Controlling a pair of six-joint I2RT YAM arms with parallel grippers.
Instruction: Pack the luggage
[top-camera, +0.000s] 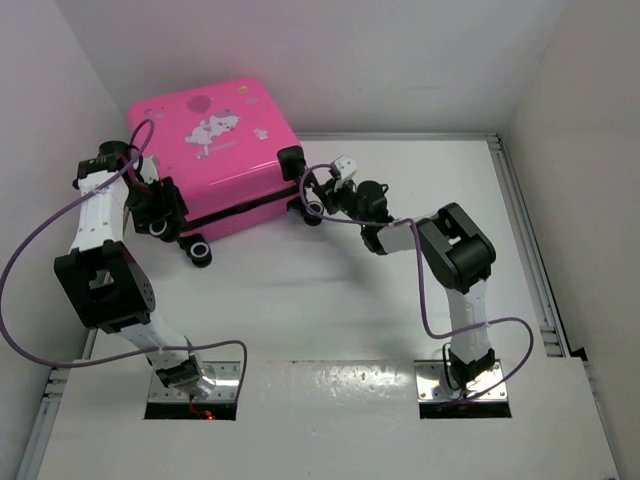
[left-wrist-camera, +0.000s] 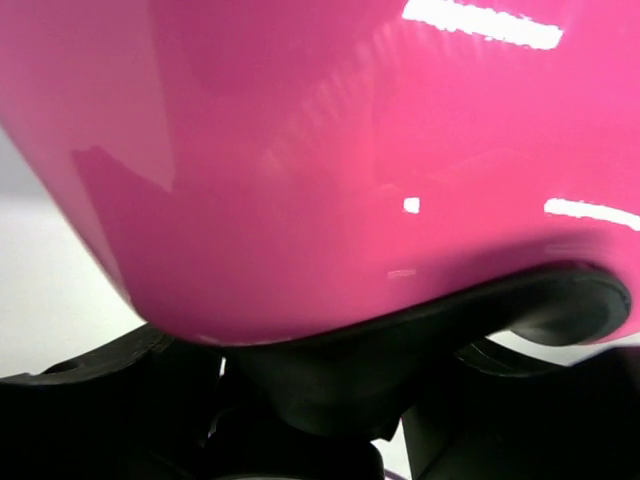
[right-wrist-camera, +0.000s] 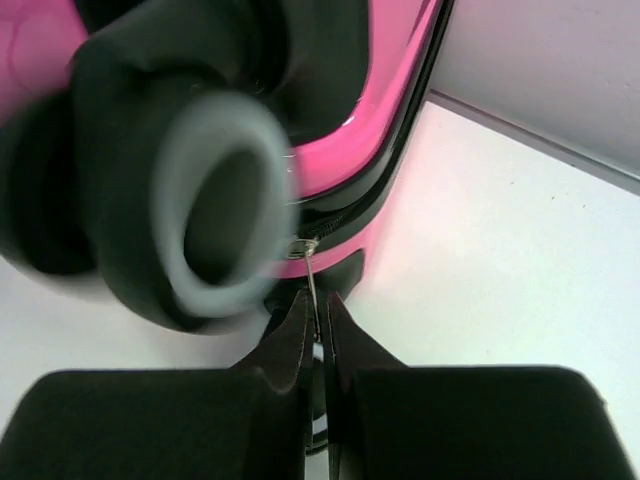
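The hot-pink luggage (top-camera: 215, 150) lies flat and closed at the back left, cartoon print up, with its black zipper along the front side. My left gripper (top-camera: 160, 208) is at its front-left corner. In the left wrist view the pink shell (left-wrist-camera: 330, 150) fills the frame, and the jaws (left-wrist-camera: 320, 420) stand apart on either side of a black wheel mount (left-wrist-camera: 330, 370). My right gripper (top-camera: 318, 195) is at the front-right corner. In the right wrist view it is shut (right-wrist-camera: 315, 305) on the thin metal zipper pull (right-wrist-camera: 311, 270), beside a black and grey wheel (right-wrist-camera: 205, 205).
White walls close in at the left and back. A raised rail (top-camera: 520, 230) runs along the table's right side. Another wheel (top-camera: 200, 250) sticks out at the luggage's front. Purple cables (top-camera: 40, 250) loop off both arms.
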